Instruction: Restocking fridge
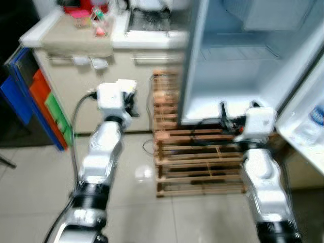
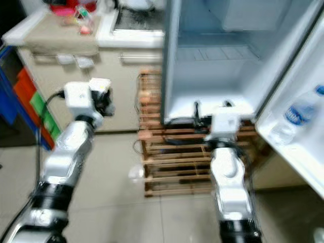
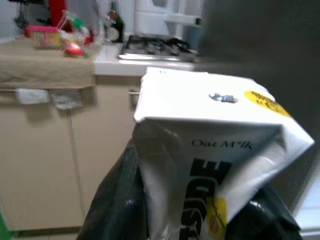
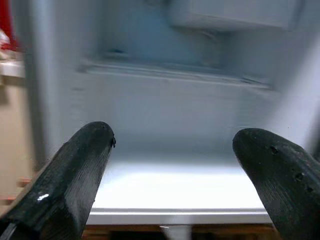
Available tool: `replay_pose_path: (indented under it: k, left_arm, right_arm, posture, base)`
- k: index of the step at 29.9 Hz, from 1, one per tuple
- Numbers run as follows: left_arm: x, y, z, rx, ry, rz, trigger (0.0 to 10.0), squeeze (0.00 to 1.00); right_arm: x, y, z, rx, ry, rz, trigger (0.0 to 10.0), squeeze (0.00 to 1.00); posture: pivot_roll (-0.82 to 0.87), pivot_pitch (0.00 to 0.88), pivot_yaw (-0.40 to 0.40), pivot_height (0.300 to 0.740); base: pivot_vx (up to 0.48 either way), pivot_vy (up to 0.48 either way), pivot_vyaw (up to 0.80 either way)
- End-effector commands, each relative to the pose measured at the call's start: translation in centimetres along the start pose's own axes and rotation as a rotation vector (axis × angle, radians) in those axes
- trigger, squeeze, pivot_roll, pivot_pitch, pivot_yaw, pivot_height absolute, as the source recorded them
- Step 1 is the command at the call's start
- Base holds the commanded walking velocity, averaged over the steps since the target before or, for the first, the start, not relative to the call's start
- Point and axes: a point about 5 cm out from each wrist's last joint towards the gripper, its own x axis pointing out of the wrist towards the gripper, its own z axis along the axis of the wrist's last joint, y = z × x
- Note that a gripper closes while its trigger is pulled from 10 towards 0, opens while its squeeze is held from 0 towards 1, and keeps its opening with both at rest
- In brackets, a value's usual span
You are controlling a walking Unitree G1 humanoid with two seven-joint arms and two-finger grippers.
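A white carton (image 3: 210,150) printed "Oat Milk" in black, with yellow marks, sits upright between the black fingers (image 3: 112,205) of my left gripper (image 3: 195,212), which is shut on it. In the eye views this gripper (image 1: 127,98) is held up in front of the beige counter cabinets, left of the open fridge (image 1: 243,66). My right gripper (image 4: 175,165) is open with its fingers wide apart and nothing between them. It points at the fridge's bare bottom shelf (image 4: 175,185), just before the fridge's lower edge (image 1: 238,119).
The fridge stands on a wooden pallet (image 1: 197,157). Its open door (image 2: 298,147) at the right holds a water bottle (image 2: 296,114). A counter (image 1: 76,35) with a stove and small items runs behind. Blue, orange and green panels (image 1: 40,101) lean at the left. The floor is tiled.
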Motion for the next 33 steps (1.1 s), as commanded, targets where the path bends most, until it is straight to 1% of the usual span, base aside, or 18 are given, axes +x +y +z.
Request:
replay_pose_path:
  k: [1, 6, 7, 12, 15, 19, 20, 21, 24, 25, 26, 27, 29, 30, 31, 33]
  left_arm:
    - [0.3, -1.1, 0.1, 0.002, -0.001, -0.035, 10.0, 0.00]
    - [0.3, -1.3, 0.2, -0.006, -0.008, -0.042, 10.0, 0.00]
    - [0.3, -1.3, 0.1, -0.004, -0.008, -0.045, 10.0, 0.00]
    - [0.2, -1.4, 0.2, 0.006, -0.016, -0.053, 10.0, 0.00]
    - [0.2, -1.6, -0.1, 0.015, -0.004, -0.066, 10.0, 0.00]
    - [0.9, -2.3, -1.0, 0.050, 0.044, -0.100, 10.0, 0.00]
    - [0.9, -2.3, -1.0, 0.050, 0.044, -0.100, 10.0, 0.00]
    - [1.3, -2.4, -1.0, 0.053, 0.049, -0.105, 10.0, 0.00]
    - [2.3, -2.8, -1.3, 0.045, 0.068, -0.117, 10.0, 0.00]
    - [2.3, -2.8, -1.3, 0.045, 0.068, -0.117, 10.0, 0.00]
    - [2.7, -3.0, -1.3, 0.045, 0.076, -0.120, 10.0, 0.00]
    - [2.7, -3.0, -1.3, 0.045, 0.076, -0.120, 10.0, 0.00]
    - [3.2, -3.0, -1.0, 0.039, 0.076, -0.118, 10.0, 0.00]
    - [3.2, -3.0, -1.0, 0.039, 0.076, -0.118, 10.0, 0.00]
    - [3.4, -2.8, -0.8, 0.035, 0.073, -0.115, 10.0, 0.00]
    - [3.5, -2.6, -0.9, 0.033, 0.072, -0.114, 10.0, 0.00]
  right_arm:
    - [0.0, -0.8, 0.3, -0.019, -0.009, -0.028, 10.0, 0.14]
    - [-0.1, -0.8, 0.1, -0.017, 0.007, -0.024, 10.0, 0.14]
    - [-0.1, -0.8, 0.1, -0.017, 0.005, -0.023, 10.0, 0.14]
    - [-0.2, -0.8, 0.2, -0.019, -0.010, -0.019, 10.0, 0.14]
    - [-0.2, -0.5, 0.3, -0.015, -0.012, -0.006, 10.0, 0.15]
    - [-0.3, -0.2, 0.2, 0.022, -0.002, 0.028, 10.0, 0.14]
    - [-0.3, -0.2, 0.2, 0.022, -0.002, 0.028, 10.0, 0.14]
    - [-0.4, 0.0, 0.2, 0.031, 0.001, 0.042, 10.0, 0.14]
    - [-1.1, 1.1, 0.0, 0.055, 0.026, 0.137, 10.0, 0.14]
    - [-1.1, 1.1, 0.0, 0.055, 0.026, 0.137, 10.0, 0.14]
    - [-1.6, 1.1, -0.3, 0.048, 0.044, 0.154, 10.0, 0.14]
    - [-1.6, 1.1, -0.3, 0.048, 0.044, 0.154, 10.0, 0.14]
    - [-2.3, -0.7, -1.1, 0.004, 0.081, 0.093, 10.0, 0.15]
    - [-2.3, -0.7, -1.1, 0.004, 0.081, 0.093, 10.0, 0.15]
    - [-2.7, -2.6, -1.7, -0.047, 0.107, 0.019, 10.0, 0.14]
    - [-2.8, -4.1, -2.0, -0.098, 0.118, -0.021, 10.0, 0.14]
  posture:
    - [-0.11, 0.000, 0.033, 0.740]
    - [-0.11, 0.000, 0.034, 0.740]
    - [-0.12, 0.000, 0.034, 0.740]
    - [-0.11, 0.000, 0.033, 0.740]
    - [-0.12, 0.000, 0.032, 0.740]
    - [-0.13, 0.000, 0.034, 0.740]
    - [-0.13, 0.000, 0.034, 0.740]
    - [-0.13, 0.000, 0.035, 0.740]
    - [-0.16, 0.000, 0.045, 0.740]
    - [-0.16, 0.000, 0.045, 0.740]
    - [-0.17, 0.000, 0.051, 0.740]
    - [-0.17, 0.000, 0.051, 0.740]
    - [-0.19, 0.000, 0.060, 0.740]
    - [-0.19, 0.000, 0.060, 0.740]
    - [-0.20, 0.004, 0.062, 0.740]
    - [-0.20, 0.010, 0.063, 0.740]
  base:
    - [0.240, -0.412, 0.00]
    - [0.246, -0.409, -0.61]
    - [0.349, 0.000, -0.73]
    - [0.000, 0.000, 0.00]
    - [0.000, 0.000, 0.00]
    - [0.000, 0.000, 0.00]
    - [0.000, 0.000, 0.00]
    - [0.000, 0.000, 0.00]
    - [0.000, 0.000, 0.00]
    - [0.000, 0.000, 0.00]
    - [0.000, 0.000, 0.00]
    - [0.000, 0.000, 0.00]
    - [0.000, 0.000, 0.00]
    - [0.000, 0.000, 0.00]
    - [0.000, 0.000, 0.00]
    - [0.000, 0.000, 0.00]
